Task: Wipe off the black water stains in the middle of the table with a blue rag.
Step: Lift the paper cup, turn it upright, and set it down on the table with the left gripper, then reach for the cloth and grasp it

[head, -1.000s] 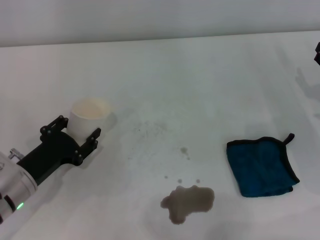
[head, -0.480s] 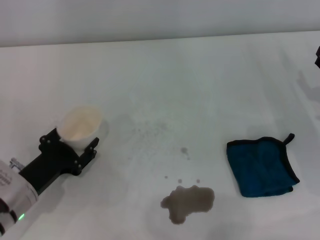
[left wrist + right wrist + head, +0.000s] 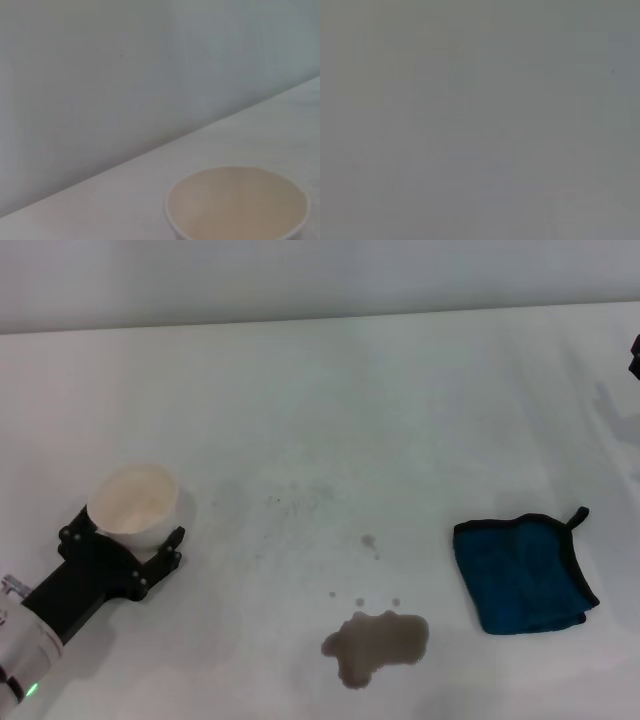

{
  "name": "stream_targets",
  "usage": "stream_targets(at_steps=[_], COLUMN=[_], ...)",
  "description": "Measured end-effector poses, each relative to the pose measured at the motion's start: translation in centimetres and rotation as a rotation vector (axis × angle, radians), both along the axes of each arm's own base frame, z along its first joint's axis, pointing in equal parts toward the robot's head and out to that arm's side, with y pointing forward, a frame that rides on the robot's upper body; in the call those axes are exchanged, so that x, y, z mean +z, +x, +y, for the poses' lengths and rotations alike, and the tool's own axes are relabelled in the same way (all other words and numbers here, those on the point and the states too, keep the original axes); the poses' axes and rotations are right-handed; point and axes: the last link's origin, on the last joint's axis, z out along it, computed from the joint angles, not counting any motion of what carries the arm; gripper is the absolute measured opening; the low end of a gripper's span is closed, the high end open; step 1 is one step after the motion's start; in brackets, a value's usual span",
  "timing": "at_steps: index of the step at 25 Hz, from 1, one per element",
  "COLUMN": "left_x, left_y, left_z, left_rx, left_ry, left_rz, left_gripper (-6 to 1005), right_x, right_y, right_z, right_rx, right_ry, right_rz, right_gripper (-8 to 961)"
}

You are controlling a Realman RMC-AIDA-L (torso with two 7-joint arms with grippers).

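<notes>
From the head, a brownish-grey puddle (image 3: 377, 645) with dark droplets is seen by the table's (image 3: 400, 400) near edge, the folded blue rag (image 3: 524, 573) to its right. The left gripper (image 3: 122, 544) is opening around a white cup (image 3: 133, 504) near the left edge; the right gripper's (image 3: 635, 352) state cannot be told. From the left wrist, only the cup (image 3: 236, 203) is seen.

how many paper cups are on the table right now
1. The paper cup stands at the left of the table, between the left gripper's fingers. None looks hidden.

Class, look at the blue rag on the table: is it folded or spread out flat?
Folded. The blue rag lies as a compact square with doubled layers visible along its near edge, loop at one corner, apart from the brownish-grey water stains.
</notes>
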Motion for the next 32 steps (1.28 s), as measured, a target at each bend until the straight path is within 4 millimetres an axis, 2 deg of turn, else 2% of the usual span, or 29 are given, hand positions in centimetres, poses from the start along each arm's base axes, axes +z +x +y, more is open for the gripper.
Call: stream_targets(at_steps=[4, 12, 17, 25, 29, 32], left_x=[0.0, 0.0, 0.5, 2.7, 3.2, 4.0], left_y=[0.0, -0.5, -1.1, -2.4, -3.0, -3.7], left_z=[0.0, -0.9, -2.6, -6.2, -7.1, -7.5], left_rx=[0.002, 0.042, 0.077, 0.127, 0.156, 0.194], left_ry=[0.003, 0.016, 0.059, 0.195, 0.230, 0.285], left_rz=[-0.002, -0.032, -0.084, -0.189, -0.200, -0.211], left_gripper=[871, 878, 880, 879, 878, 878], right_x=[-0.1, -0.2, 0.0, 0.2, 0.4, 1.3], right_y=[0.0, 0.2, 0.2, 0.2, 0.0, 0.4], right_z=[-0.1, -0.3, -0.3, -0.3, -0.3, -0.6], right_rx=[-0.001, -0.006, -0.004, -0.002, 0.013, 0.010], right_ry=[-0.002, -0.001, 0.002, 0.009, 0.019, 0.039], right_rz=[0.004, 0.005, 0.002, 0.006, 0.047, 0.164], right_gripper=[872, 873, 873, 874, 874, 873])
